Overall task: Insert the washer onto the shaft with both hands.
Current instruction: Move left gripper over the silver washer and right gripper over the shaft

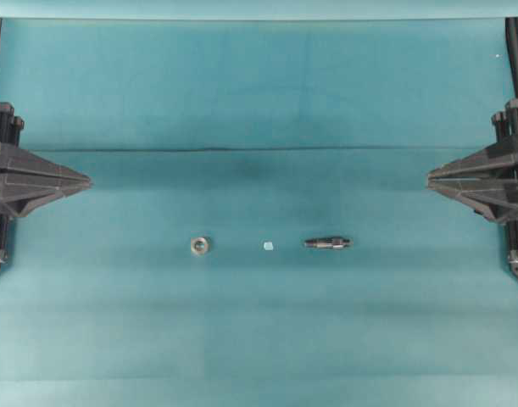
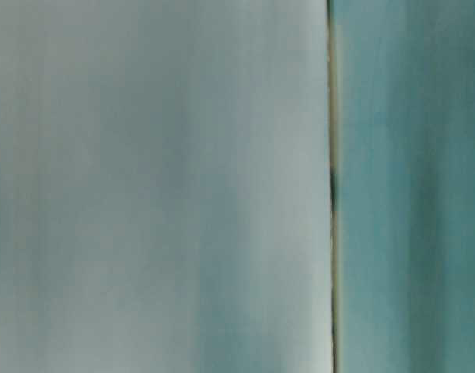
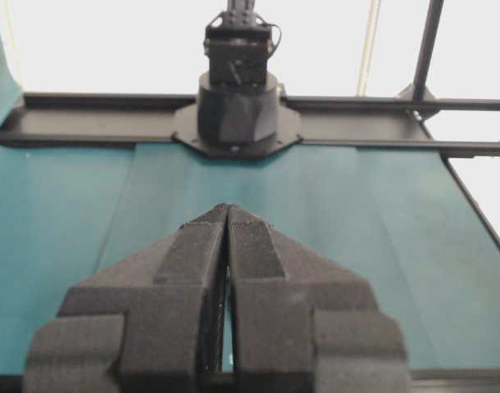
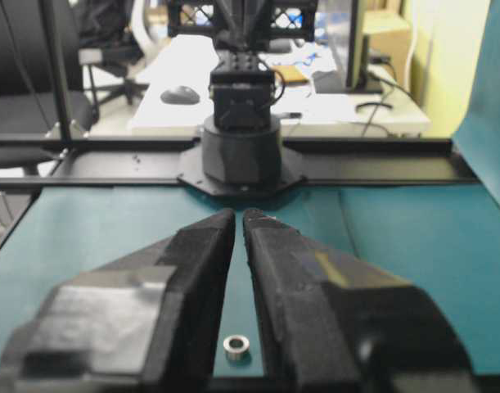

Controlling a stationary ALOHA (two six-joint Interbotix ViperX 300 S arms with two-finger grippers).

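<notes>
While washer (image 1: 199,245) lies apart, shaft (image 1: 327,242) rests (untouched).

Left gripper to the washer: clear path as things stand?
Probably yes. The left gripper is parked shut at the left edge, and only bare teal cloth lies between it and the washer. The small pale chip and the shaft lie beyond it.

Teal cloth (image 1: 259,85) (pale chip (image 1: 268,246))
</notes>
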